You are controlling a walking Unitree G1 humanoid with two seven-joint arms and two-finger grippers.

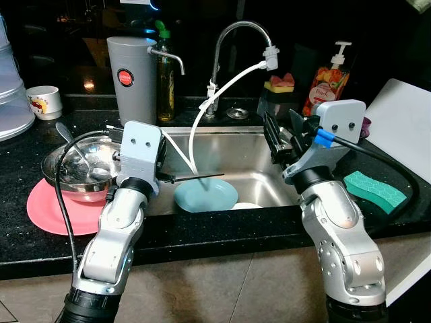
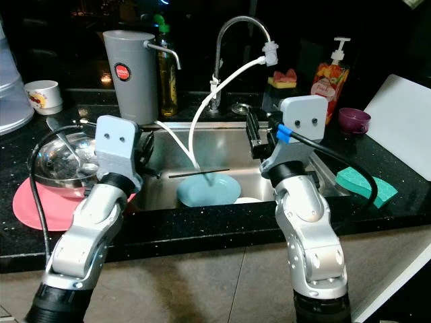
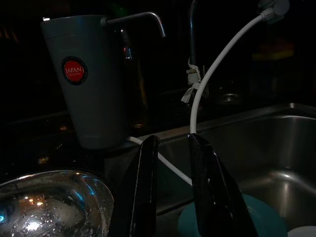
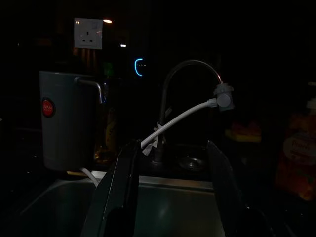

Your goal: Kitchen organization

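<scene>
Where the head views lay out the whole black speckled counter [image 1: 20,222] with its steel sink [image 1: 269,176], the right wrist view most clearly picks up a white wall socket [image 4: 88,33] and a small blue glow in the dark behind the tap [image 4: 185,69]. The left wrist view adds the red round label reading JAPAN on the grey filter jug [image 3: 86,79], which stands at the sink's back left corner. A white hose [image 1: 209,108] runs from the tap's nozzle down into the basin.

The room behind is dark. On the counter to the left a steel bowl [image 1: 74,171] with a spoon in it rests on a pink plate [image 1: 50,212]; a white printed cup [image 1: 45,102] stands further back. To the right lie a green sponge [image 1: 374,190] near the sink edge, a white board [image 1: 404,124], a pump bottle [image 1: 330,81] and a small purple bowl [image 2: 353,120].

A blue plate [image 1: 205,196] lies flat on the sink floor, with a white dish [image 2: 248,200] just beside it. The left gripper [image 3: 173,148] hangs over the sink's left rim, between the steel bowl and the plate, its two fingers parted by a narrow gap and holding nothing; the plate is below and ahead of them, apart. The right gripper [image 1: 286,131] is raised above the sink's right side, fingers spread wide and empty, with the plate well below and to its left
</scene>
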